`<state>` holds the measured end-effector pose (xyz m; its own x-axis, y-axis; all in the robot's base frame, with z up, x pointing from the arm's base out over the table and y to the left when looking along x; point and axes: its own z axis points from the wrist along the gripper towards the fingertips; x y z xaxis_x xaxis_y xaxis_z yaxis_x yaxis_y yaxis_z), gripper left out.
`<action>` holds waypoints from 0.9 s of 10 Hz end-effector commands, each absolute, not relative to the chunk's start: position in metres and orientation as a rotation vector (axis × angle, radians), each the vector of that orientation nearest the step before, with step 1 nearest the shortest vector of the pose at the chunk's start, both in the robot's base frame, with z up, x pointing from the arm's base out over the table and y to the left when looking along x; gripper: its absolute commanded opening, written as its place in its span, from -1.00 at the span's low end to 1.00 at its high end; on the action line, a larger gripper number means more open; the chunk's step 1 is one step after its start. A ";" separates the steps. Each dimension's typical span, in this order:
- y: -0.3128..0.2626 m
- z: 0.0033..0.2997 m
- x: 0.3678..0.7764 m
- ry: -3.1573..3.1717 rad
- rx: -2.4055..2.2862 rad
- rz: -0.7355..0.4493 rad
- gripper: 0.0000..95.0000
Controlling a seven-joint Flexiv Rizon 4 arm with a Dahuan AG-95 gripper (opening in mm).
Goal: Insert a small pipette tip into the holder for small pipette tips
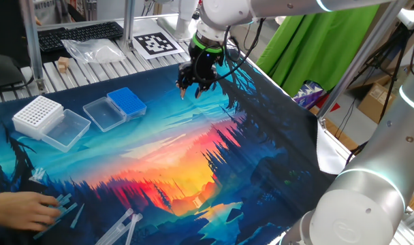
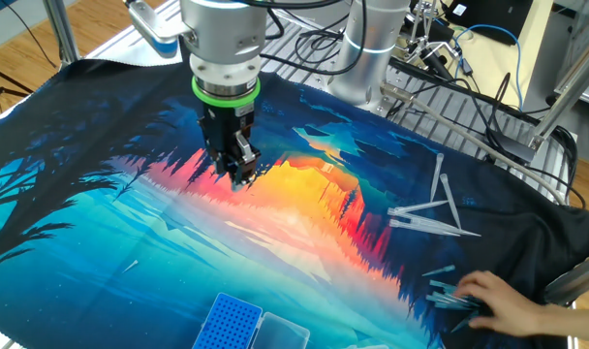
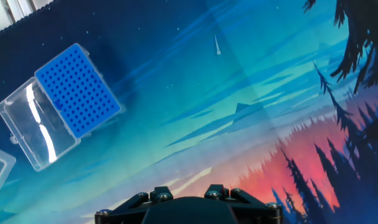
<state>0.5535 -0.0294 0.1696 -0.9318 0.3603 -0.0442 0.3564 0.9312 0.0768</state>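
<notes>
Your fingers (image 1: 194, 86) hang empty above the printed mat (image 2: 304, 223), black and metal; can't tell how far apart. One tiny clear tapered tip (image 3: 217, 45) lies alone on the cloth. Blue fine-grid holder (image 3: 76, 89), rectangular plastic, clear lid (image 3: 32, 129) flipped open beside it, sits well apart.

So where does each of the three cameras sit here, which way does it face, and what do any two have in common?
One fixed view: high beside the table, facing the gripper, the small blue plastic rack and a person's hand.
The other fixed view: opposite side, facing the arm's base; gripper, rack and hand show too.
Hand view: on the hand, looking straight down at the printed mat; only the gripper's dark body at the bottom edge.
All three share the blue rack with its clear lid open.
</notes>
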 end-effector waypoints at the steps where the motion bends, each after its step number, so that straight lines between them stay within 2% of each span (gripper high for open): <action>1: -0.032 0.169 0.561 3.035 0.547 0.105 -0.20; 9: -0.046 0.171 0.593 3.047 0.478 0.093 -0.20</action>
<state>0.5941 -0.0474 0.1712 -0.9507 0.3066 -0.0467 0.3033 0.9505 0.0672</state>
